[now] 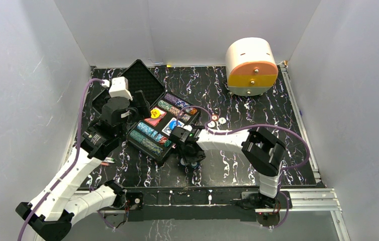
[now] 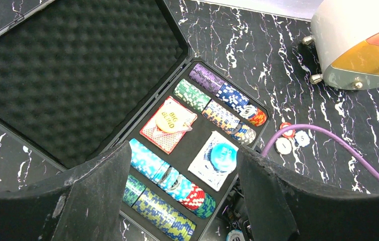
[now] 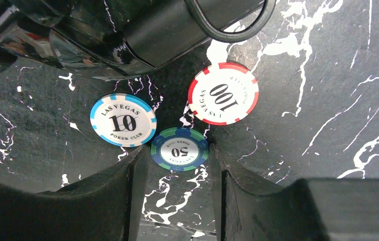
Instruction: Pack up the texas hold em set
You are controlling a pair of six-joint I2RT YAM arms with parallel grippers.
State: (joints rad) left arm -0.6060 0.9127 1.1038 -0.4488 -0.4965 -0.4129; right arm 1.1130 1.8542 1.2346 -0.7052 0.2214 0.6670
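Observation:
The black case (image 1: 163,145) of the texas hold em set lies open left of centre, foam lid (image 2: 62,70) tipped back. Inside are rows of chips (image 2: 152,165), a red deck (image 2: 170,125) with a yellow disc on it and a blue deck (image 2: 212,160). My left gripper (image 2: 183,155) hovers open above the case, holding nothing. My right gripper (image 3: 178,153) is low over the table at the case's front wall (image 3: 102,45), open. A green-and-blue 50 chip (image 3: 180,149) lies flat between its fingertips. A blue 10 chip (image 3: 122,120) and a red 100 chip (image 3: 223,93) lie beside it.
A white-and-orange drawer box (image 1: 252,68) stands at the back right. A few more loose chips (image 1: 216,122) lie on the table right of the case. The right arm's purple cable (image 2: 328,138) arches past them. Red and green pens (image 1: 109,161) peek out under the left arm.

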